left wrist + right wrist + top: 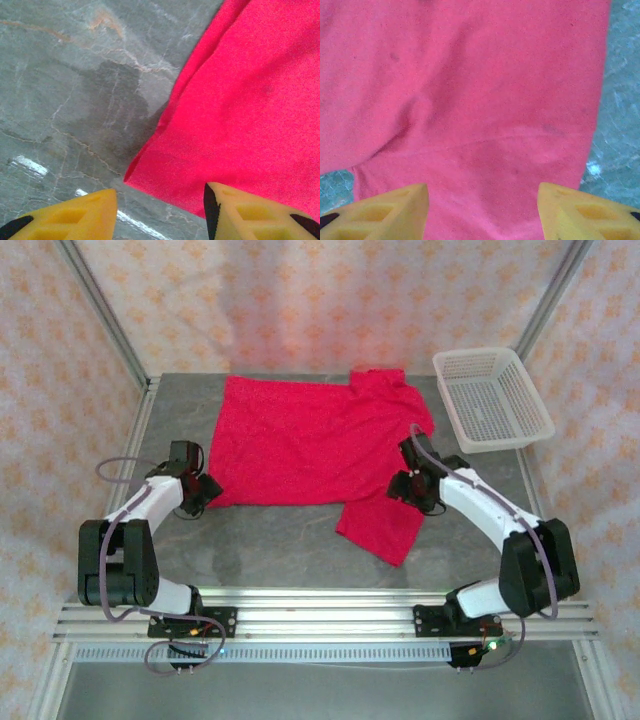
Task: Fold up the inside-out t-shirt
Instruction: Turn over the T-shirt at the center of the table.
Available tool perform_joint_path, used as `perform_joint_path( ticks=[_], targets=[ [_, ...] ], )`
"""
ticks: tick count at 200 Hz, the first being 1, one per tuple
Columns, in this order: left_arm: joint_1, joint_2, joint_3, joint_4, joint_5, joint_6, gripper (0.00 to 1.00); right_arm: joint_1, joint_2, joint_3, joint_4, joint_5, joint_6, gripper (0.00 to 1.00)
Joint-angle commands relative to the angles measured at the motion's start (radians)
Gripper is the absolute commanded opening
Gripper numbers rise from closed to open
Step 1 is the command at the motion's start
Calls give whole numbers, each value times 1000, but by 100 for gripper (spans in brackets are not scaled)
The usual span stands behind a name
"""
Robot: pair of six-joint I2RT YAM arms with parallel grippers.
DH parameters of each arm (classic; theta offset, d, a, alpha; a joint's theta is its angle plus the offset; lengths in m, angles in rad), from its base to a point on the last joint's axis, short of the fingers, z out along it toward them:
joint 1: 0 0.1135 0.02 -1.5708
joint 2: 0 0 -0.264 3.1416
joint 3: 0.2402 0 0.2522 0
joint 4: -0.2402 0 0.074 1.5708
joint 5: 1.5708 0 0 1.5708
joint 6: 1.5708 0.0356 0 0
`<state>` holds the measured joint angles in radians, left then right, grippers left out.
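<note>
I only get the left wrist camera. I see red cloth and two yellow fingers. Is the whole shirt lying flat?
Observer: Mostly. From the top camera, the t-shirt is spread on the table, with one part sticking out toward the near edge.
Operator: Where's the other arm?
Observer: The right gripper is over the shirt's right side, its fingers wide apart above the cloth.
Operator: Is anything else on the table?
Observer: Yes, a white mesh basket at the far right corner.
</note>
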<state>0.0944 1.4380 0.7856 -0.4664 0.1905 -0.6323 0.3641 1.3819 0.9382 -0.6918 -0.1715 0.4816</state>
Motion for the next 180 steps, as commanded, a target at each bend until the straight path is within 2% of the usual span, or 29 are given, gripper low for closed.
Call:
perform_joint_path(
  ticks=[1, 34, 65, 84, 127, 169, 180],
  targets=[
    [8, 43, -24, 67, -10, -33, 50, 11, -69, -36, -28, 28, 39, 59],
    [8, 116, -33, 160, 44, -83, 48, 78, -153, -124, -83, 6, 100, 59],
    [8, 123, -30, 161, 31, -95, 16, 162, -228, -213, -147, 15, 182, 59],
    [8, 97, -29, 140, 9, -91, 7, 214, -270, -266, -152, 3, 243, 56],
    [8, 79, -15, 117, 6, -86, 4, 314, -280, -348, -72, -36, 355, 55],
    [8, 66, -10, 102, 5, -86, 3, 329, -184, -413, 77, -65, 420, 55],
    [8, 56, -9, 94, 0, -86, 3, 329, -154, -415, 103, -51, 426, 52]
  ],
)
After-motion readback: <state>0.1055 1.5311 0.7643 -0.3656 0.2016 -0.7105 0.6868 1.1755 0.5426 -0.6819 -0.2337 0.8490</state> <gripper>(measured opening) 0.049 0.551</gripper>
